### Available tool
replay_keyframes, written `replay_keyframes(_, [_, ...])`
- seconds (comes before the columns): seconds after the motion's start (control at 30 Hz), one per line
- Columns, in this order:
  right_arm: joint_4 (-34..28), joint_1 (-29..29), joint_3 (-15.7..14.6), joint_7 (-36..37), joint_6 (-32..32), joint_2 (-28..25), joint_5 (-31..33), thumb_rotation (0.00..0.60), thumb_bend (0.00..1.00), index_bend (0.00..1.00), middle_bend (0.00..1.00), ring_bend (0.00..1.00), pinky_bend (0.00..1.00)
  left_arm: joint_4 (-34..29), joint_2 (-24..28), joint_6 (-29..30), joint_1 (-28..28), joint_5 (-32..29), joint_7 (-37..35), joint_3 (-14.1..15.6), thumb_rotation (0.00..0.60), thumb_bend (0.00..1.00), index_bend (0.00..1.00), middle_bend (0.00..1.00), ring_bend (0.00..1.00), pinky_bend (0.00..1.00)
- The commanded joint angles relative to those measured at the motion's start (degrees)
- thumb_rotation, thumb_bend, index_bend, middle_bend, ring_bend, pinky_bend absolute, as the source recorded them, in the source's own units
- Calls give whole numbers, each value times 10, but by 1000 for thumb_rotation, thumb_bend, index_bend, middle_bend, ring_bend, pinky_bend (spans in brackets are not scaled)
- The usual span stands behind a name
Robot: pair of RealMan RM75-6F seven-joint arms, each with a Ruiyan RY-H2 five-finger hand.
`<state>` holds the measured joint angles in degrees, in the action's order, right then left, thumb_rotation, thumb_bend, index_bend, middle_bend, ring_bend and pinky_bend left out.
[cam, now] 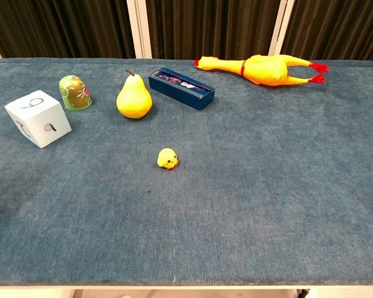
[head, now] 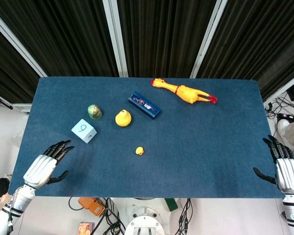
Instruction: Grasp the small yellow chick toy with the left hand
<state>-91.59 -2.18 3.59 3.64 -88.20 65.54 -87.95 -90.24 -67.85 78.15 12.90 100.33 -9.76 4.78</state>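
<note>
Left robot hand [head: 43, 166] and right robot hand [head: 286, 172] both empty, fingers spread apart.

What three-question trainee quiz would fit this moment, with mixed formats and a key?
1. True or false: the left hand holds the small yellow chick toy.
2. Which lies nearest the chick toy? A) pear B) rubber chicken C) numbered cube
3. Fill in: the right hand sits at the table's ____ edge in the head view.

Key: 1 false, it is open and apart from the toy; 2 A; 3 right.
</note>
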Motion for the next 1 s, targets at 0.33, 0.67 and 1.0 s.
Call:
replay_keyframes(0.33, [0, -1, 0, 1, 3, -1, 2, 600, 260, 197, 152, 228, 232, -9, -67, -42, 38, 18, 2, 5, 600, 311, 102, 7, 0, 136])
replay_keyframes(0.67, [-1, -2, 0, 1, 5, -2, 3, 600, 260, 199, 152, 227, 232, 13, -132, -102, 78, -8, 17, -9, 600, 311, 101, 25, 22, 175])
replay_keyframes(1.0, [-2, -3, 1, 1, 8, -3, 5, 600, 260, 199, 152, 227, 232, 51, -188, -149, 121, -37, 4, -29, 600, 312, 102, 63, 49, 181])
